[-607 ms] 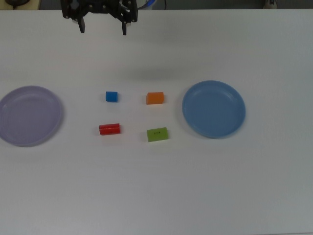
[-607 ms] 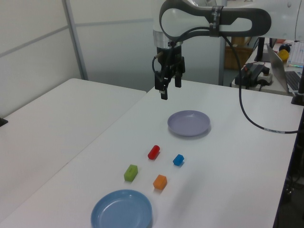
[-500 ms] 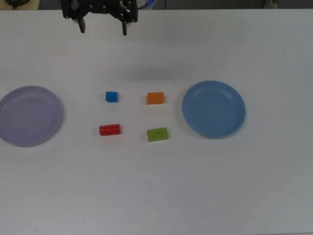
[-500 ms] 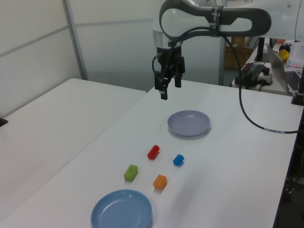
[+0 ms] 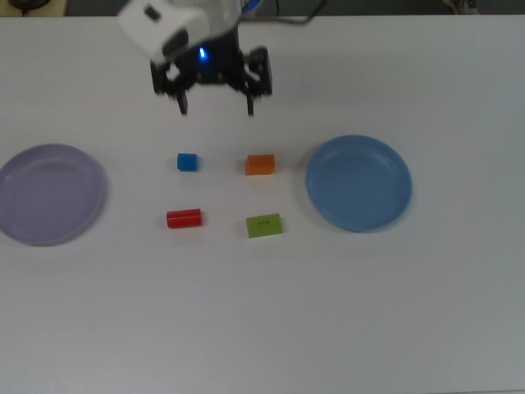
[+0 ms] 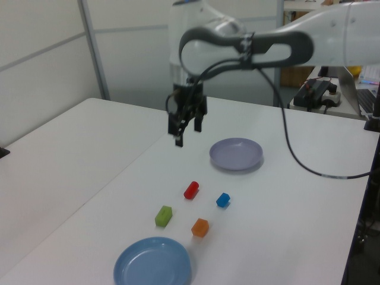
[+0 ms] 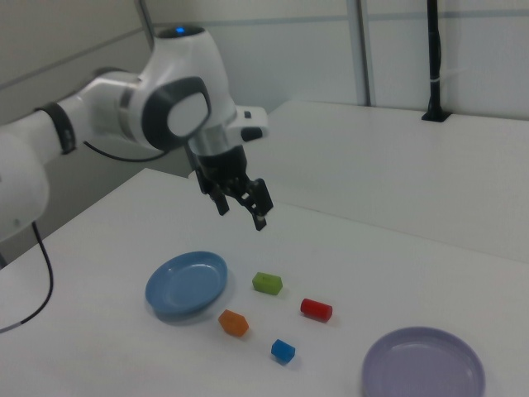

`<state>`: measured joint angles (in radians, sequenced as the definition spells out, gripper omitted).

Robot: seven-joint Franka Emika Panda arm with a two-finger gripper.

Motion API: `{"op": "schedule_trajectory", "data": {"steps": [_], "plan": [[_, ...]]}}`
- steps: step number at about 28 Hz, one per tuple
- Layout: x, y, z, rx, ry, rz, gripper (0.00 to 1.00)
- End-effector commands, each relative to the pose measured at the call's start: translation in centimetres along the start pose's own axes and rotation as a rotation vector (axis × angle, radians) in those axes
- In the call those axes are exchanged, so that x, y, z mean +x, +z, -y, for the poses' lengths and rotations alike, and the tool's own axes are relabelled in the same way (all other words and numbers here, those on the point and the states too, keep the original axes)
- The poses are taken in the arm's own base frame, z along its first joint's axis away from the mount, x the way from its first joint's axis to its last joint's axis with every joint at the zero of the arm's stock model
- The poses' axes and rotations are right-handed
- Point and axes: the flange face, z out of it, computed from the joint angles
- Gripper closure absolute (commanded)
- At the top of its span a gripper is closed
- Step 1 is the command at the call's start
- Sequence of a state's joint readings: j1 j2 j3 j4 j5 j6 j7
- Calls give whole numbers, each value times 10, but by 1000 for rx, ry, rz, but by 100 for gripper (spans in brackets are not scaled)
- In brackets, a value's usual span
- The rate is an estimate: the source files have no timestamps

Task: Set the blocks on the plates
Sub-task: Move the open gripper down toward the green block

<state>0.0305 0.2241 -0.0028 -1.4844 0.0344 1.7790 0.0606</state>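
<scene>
Four blocks lie in a loose square mid-table: a blue cube (image 5: pixel 187 162), an orange brick (image 5: pixel 260 164), a red block (image 5: pixel 184 217) and a lime-green brick (image 5: pixel 264 225). The lavender plate (image 5: pixel 49 193) sits at the top view's left, the blue plate (image 5: pixel 358 182) at the top view's right; both hold nothing. My gripper (image 5: pixel 216 107) hangs open above the table, just beyond the blue cube and orange brick, touching nothing. In the left view the gripper (image 6: pixel 186 133) is above and behind the red block (image 6: pixel 191 190). In the right view the gripper (image 7: pixel 240 213) is above and behind the green brick (image 7: pixel 267 284).
A second white table stands beside this one, across a narrow gap in the left view. A black cable trails from the arm at the left view's right. White tabletop stretches in front of the blocks in the top view.
The gripper has come away from the table's far edge toward the blocks, down and rightward in the top view, and hangs lower. Blocks and plates have not moved.
</scene>
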Motion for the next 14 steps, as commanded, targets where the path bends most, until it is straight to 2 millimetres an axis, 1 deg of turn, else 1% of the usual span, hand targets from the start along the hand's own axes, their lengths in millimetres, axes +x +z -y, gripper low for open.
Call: {"op": "schedule_trajectory", "data": {"steps": [1,2,3,7,8,12,13,14], "plan": [[21,50,13,1,5,-2,0],[27,64,26,11,1,-16,0],[29,70,32,12,10,-23,0],[32,103,39,2,59,-15,0],[33,117,47,0,49,-6,0],[34,145,56,-5,43,28,0],[33,155,62,-7,35,44,0],[32,161,67,-8,27,51,0]]}}
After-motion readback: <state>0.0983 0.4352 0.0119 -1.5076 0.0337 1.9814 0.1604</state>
